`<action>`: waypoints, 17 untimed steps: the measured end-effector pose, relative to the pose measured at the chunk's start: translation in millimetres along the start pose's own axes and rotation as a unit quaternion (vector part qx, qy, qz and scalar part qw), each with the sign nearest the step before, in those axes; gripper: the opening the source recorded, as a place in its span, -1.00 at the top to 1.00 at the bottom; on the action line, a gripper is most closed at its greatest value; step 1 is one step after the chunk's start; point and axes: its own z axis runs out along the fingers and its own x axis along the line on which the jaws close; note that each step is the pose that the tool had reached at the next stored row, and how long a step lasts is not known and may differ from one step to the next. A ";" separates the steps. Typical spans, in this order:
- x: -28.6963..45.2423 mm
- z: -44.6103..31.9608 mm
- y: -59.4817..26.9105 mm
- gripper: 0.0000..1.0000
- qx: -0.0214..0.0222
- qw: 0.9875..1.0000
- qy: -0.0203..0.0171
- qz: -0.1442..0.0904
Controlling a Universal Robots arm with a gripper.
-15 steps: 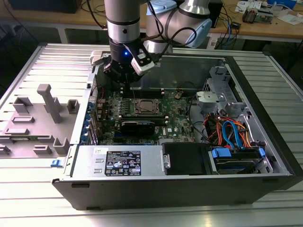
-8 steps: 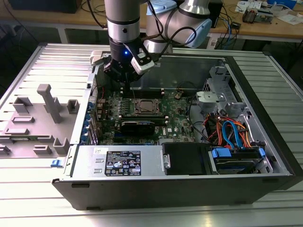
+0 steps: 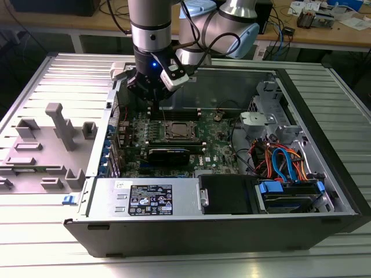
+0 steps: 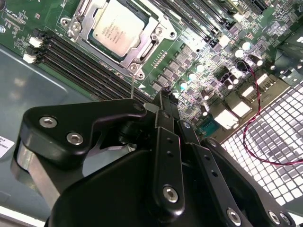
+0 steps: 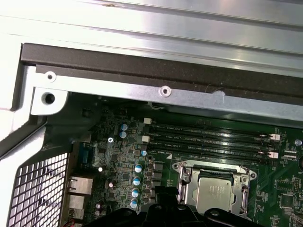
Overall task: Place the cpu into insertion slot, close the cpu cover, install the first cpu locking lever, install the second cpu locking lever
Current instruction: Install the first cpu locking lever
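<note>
Second wrist view puts the cpu (image 4: 118, 28) flat inside the insertion slot (image 4: 137, 66), dull grey top up. The silvery cpu cover (image 4: 160, 34) lies down around it, so the chip looks seated and framed.

The main risk, as I judge it, sits with the thin metal rod (image 4: 132, 87) standing up at the socket's corner nearest the fingers, likely one of the locking levers. It is slender and probably springy. A push that meets it off-centre could let it slip past the fingertips and snap back, or leave it short of its catch so the cover is not clamped.

A descent off line could bring the fingers onto the long black memory slots (image 4: 75, 56) just beside the socket, or onto the small capacitors (image 4: 189, 78) of the green motherboard (image 4: 14, 33). Pressing on the cover itself could load the chip unevenly. A red and black wire (image 4: 245, 135) loops by the rear grille, well apart from the socket.

The gripper (image 4: 160, 101) has its fingers brought together into one narrow tip, with nothing between them. It hangs over the board close to that rod; whether it touches the rod I cannot tell. Seen in the exterior view, the gripper (image 3: 152, 104) is inside the open computer case (image 3: 203, 237), toward its far wall and near the socket
</note>
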 end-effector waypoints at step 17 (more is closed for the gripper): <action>-1.5 2.8 11.5 0.79 0.000 1.000 0.000 0.000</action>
